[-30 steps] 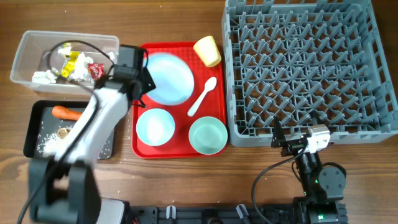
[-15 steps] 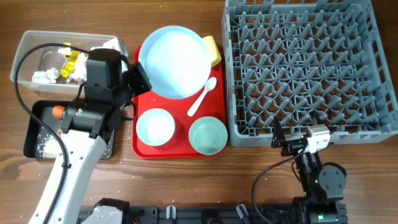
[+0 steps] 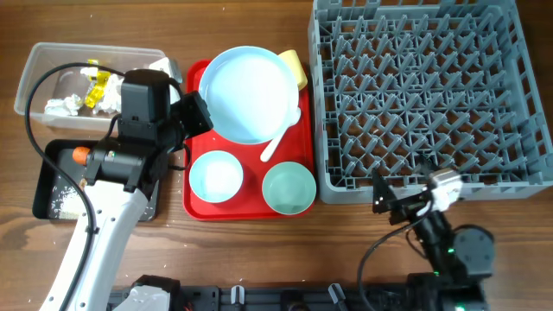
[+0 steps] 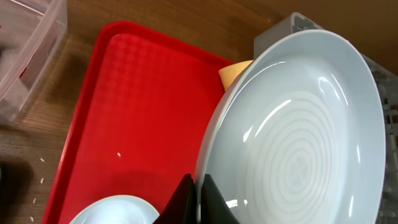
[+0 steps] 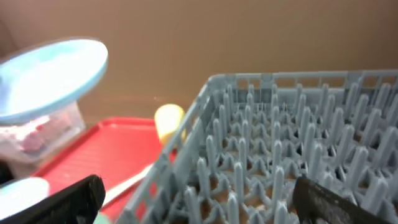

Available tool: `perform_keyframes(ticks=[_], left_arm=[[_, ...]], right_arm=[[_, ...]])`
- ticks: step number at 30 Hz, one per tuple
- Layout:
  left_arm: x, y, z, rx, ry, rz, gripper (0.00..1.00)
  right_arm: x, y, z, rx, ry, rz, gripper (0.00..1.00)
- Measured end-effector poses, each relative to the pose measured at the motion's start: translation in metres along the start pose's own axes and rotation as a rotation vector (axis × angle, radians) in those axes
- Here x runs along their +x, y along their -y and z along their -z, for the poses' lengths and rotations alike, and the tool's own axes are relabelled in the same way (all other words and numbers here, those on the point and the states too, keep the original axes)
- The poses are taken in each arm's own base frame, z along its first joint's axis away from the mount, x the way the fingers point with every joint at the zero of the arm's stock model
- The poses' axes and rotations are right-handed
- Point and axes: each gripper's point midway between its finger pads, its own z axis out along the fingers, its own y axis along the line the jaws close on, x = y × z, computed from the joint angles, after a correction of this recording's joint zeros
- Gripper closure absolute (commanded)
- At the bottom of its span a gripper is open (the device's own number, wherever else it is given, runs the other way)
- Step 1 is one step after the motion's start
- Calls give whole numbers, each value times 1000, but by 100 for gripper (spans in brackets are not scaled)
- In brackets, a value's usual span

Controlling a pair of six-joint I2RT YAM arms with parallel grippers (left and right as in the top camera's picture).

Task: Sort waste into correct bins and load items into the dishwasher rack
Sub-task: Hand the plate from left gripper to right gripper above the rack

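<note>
My left gripper (image 3: 197, 114) is shut on the rim of the large pale-blue plate (image 3: 251, 93) and holds it lifted above the red serving tray (image 3: 194, 207); the wrist view shows the fingers (image 4: 198, 202) pinching the plate (image 4: 298, 137). The pale-blue bowl (image 3: 215, 176), mint-green bowl (image 3: 289, 187), white spoon (image 3: 275, 146) and yellow cup (image 3: 295, 67) are on the tray. The grey dishwasher rack (image 3: 428, 91) is at the right. My right gripper (image 3: 390, 203) is open and empty by the rack's front edge (image 5: 205, 168). The clear tub (image 3: 52, 86) holds wrappers and tissue. The black tray (image 3: 52, 186) holds a carrot (image 3: 80, 155) and rice.
The left arm (image 3: 112, 207) reaches over the black tray. A black cable (image 3: 52, 73) loops over the clear tub. Bare wooden table (image 3: 259, 250) lies along the front.
My left gripper lifted the pale-blue plate off the red tray and now carries it slightly right, over the cup and spoon. The right gripper shifted a little.
</note>
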Motion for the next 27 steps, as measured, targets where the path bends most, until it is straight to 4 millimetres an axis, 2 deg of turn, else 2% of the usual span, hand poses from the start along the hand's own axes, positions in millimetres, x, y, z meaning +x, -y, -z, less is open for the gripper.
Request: perform_keyframes(ticks=[1, 3, 6, 9, 11, 14, 15, 16, 19, 20, 21, 23, 27], left_arm=[[0, 0, 0, -1, -1, 0, 96], [0, 0, 0, -1, -2, 0, 96], [1, 0, 0, -1, -2, 0, 95], [1, 0, 0, -1, -3, 0, 95], [1, -1, 0, -3, -6, 1, 96], [3, 1, 0, 6, -16, 1, 96], [4, 2, 0, 14, -20, 2, 96], [5, 4, 0, 25, -27, 2, 96], [8, 8, 0, 50, -44, 2, 96], [11, 9, 0, 55, -55, 2, 96], [12, 9, 0, 54, -58, 3, 96], [15, 12, 0, 62, -69, -5, 96], [22, 21, 0, 80, -86, -26, 96]], right_arm=[[-27, -5, 3, -6, 1, -9, 0], [-64, -13, 8, -18, -31, -29, 0], [-107, -24, -1, -54, -126, -64, 0], [-131, -39, -22, -148, -246, -120, 0], [-141, -50, -38, -236, -273, -145, 11], [-131, -64, -56, -368, -334, -187, 14], [-122, -65, -63, -392, -369, -208, 19], [-111, -65, -72, -414, -412, -228, 24], [-76, -61, -97, -454, -532, -299, 25], [-56, -56, -110, -451, -592, -334, 25], [-48, -55, -119, -463, -605, -332, 25], [-39, -61, -129, -492, -619, -322, 24], [-36, -78, -140, -555, -602, -278, 24]])
